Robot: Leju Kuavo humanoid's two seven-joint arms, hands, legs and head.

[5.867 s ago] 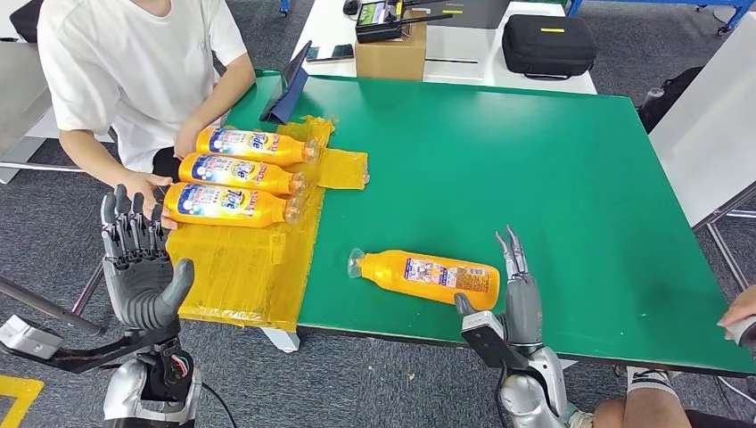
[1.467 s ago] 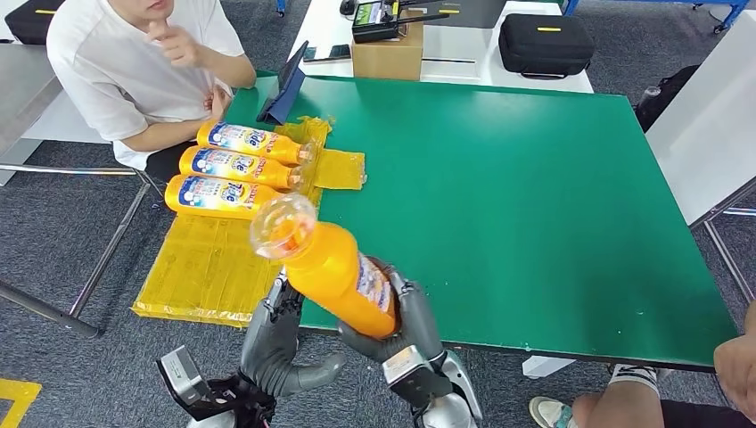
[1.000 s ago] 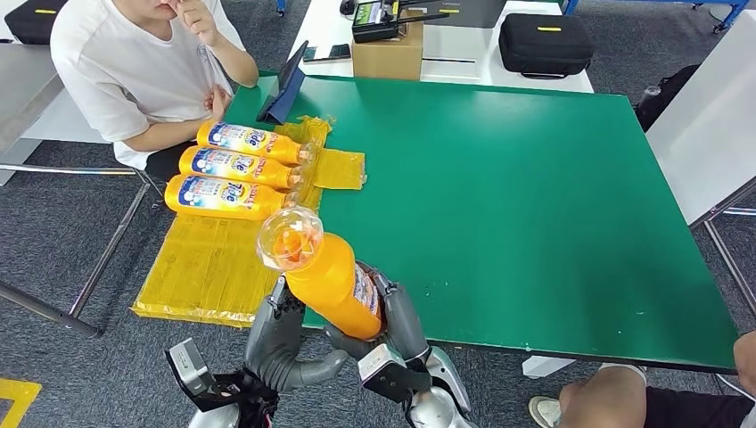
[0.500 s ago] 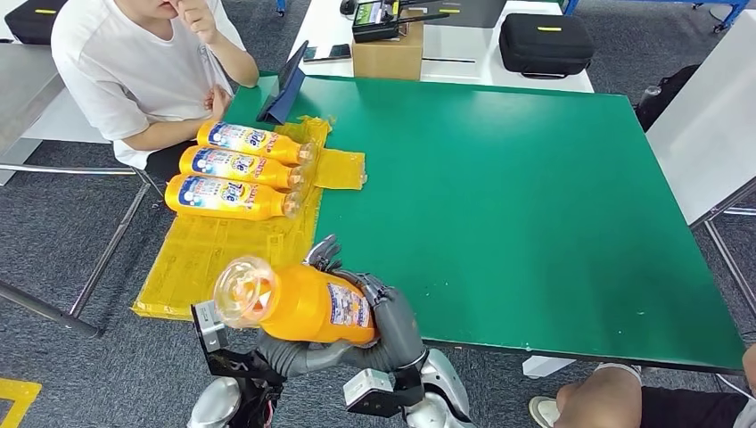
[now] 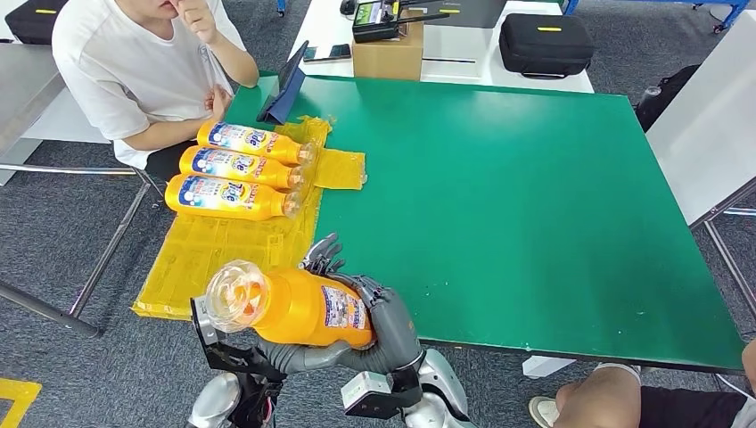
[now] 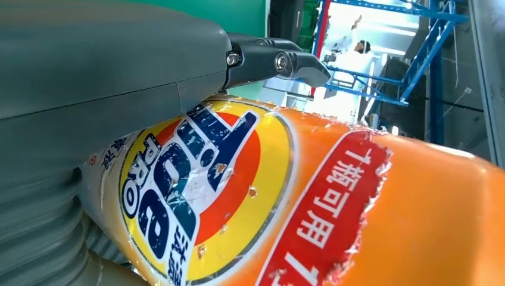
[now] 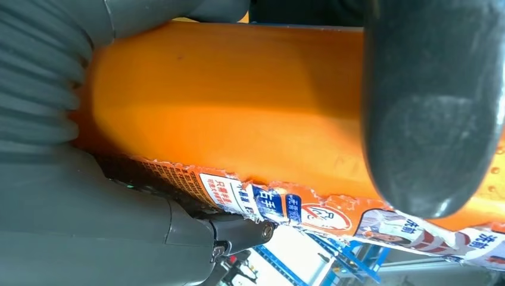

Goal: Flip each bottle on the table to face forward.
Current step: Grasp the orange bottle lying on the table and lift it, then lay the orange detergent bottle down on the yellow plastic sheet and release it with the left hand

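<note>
Head view: you've got the orange plastic detergent bottle (image 5: 303, 308) off the green desk (image 5: 535, 196), at its near edge, clear cap toward camera. Right hand (image 5: 388, 321) fingers wrap its base; left hand (image 5: 294, 357) cups underneath. Three matching bottles (image 5: 236, 169) lie on yellow sheet (image 5: 223, 259).

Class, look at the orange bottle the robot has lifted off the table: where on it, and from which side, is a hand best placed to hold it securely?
Grip the orange bottle round its wide labelled body, not its narrow neck. It is tilted, neck raised and pointing to the robot's left, so wrap from the side. The right hand holds the base end this way, and the left hand is on the front label.
</note>
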